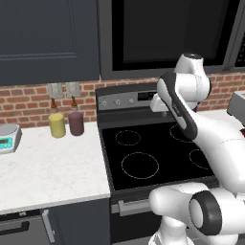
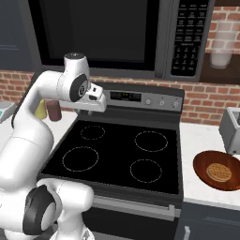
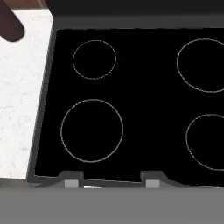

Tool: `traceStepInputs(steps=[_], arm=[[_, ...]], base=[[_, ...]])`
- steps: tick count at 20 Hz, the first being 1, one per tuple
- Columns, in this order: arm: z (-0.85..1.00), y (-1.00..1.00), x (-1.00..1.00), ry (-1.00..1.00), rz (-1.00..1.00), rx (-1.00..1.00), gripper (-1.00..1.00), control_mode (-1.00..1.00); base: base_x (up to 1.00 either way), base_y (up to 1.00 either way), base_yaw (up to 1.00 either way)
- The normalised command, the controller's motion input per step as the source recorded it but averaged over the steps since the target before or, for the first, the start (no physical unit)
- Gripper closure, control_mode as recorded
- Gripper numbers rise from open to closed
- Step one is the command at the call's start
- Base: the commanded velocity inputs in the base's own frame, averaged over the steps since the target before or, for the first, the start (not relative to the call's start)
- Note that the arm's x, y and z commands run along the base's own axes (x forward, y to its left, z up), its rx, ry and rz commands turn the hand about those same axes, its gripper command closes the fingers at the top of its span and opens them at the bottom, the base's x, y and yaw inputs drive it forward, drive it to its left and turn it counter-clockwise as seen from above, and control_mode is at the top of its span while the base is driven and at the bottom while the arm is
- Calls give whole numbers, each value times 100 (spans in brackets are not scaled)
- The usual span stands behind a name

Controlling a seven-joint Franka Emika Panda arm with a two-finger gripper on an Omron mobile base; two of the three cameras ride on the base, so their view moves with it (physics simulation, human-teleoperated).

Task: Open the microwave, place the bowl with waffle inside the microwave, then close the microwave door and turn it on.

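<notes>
The claw (image 3: 109, 183), jaws partly apart and holding nothing, is pointing down over the stove (image 2: 117, 154), while the shut microwave door (image 2: 96, 30) is hanging above it.

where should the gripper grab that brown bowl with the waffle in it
Probably on the rim of the shallow dark reddish-brown bowl, coming from above. It sits upright on the white counter right of the black stove, the round waffle fills its middle, and the low walls leave only the thin edge for two fingers.
</notes>
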Motion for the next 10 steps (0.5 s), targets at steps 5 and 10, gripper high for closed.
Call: traceStepInputs(steps=[5, 10], arm=[[0, 0, -32, -9, 0, 0, -100, -100], [42, -32, -83, -31, 0, 0, -100, -100]], base=[[0, 0, 0], [0, 0, 0]])
